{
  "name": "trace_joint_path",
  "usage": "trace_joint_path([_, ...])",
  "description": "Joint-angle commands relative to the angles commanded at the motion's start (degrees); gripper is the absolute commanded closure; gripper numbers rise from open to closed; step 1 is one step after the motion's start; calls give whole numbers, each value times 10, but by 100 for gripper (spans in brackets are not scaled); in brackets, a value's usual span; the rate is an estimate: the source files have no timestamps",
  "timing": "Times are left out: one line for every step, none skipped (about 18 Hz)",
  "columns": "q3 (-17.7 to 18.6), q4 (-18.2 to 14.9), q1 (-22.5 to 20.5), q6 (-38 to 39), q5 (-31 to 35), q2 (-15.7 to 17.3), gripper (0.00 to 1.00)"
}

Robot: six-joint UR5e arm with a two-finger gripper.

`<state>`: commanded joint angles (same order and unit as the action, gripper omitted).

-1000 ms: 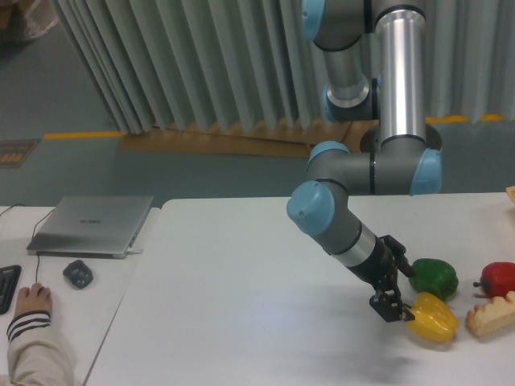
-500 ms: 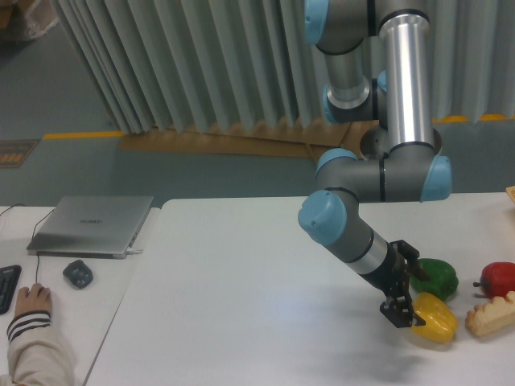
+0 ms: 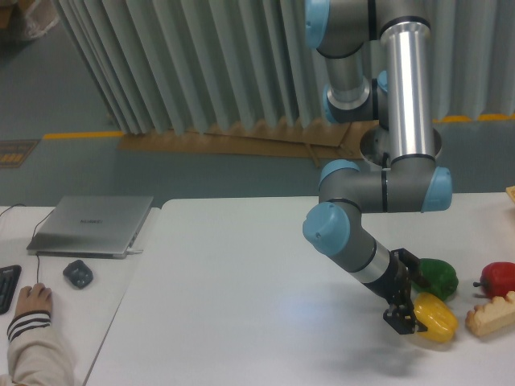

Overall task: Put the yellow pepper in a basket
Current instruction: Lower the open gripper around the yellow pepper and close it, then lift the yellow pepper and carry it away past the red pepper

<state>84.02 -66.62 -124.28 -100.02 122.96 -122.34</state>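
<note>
The yellow pepper (image 3: pixel 437 318) lies on the white table (image 3: pixel 241 305) at the front right, just in front of the green pepper (image 3: pixel 435 277). My gripper (image 3: pixel 406 310) is low at the yellow pepper's left side, its dark fingers (image 3: pixel 397 316) against or around the pepper's left edge. The frame does not show whether the fingers have closed on it. No basket shows clearly in this view; only a pale sliver (image 3: pixel 510 193) sits at the right edge.
A red pepper (image 3: pixel 499 278) and a tan bread-like piece (image 3: pixel 491 314) lie at the far right. A laptop (image 3: pixel 92 224), a mouse (image 3: pixel 77 273) and a person's hand (image 3: pixel 34 301) are on the left desk.
My arm has swung right and a little lower, bringing the gripper closer onto the yellow pepper's left side. The peppers have hardly moved.
</note>
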Motion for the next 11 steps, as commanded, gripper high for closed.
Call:
trace_joint_path([0, 3, 0, 0, 0, -3, 0])
trace_joint_path([1, 6, -1, 0, 0, -4, 0])
trace_joint_path([1, 8, -1, 0, 0, -4, 0])
trace_joint_path([2, 8, -1, 0, 0, -4, 0])
trace_joint_path([2, 9, -1, 1, -1, -4, 0])
trace_joint_path([2, 9, -1, 3, -1, -4, 0])
trace_joint_path([2, 9, -1, 4, -1, -4, 0])
trace_joint_path([3, 9, -1, 5, -1, -4, 4])
trace_joint_path([2, 9, -2, 8, -1, -4, 19])
trace_joint_path([3, 8, -3, 9, -2, -4, 32])
trace_joint_path([3, 8, -4, 12, -2, -4, 48])
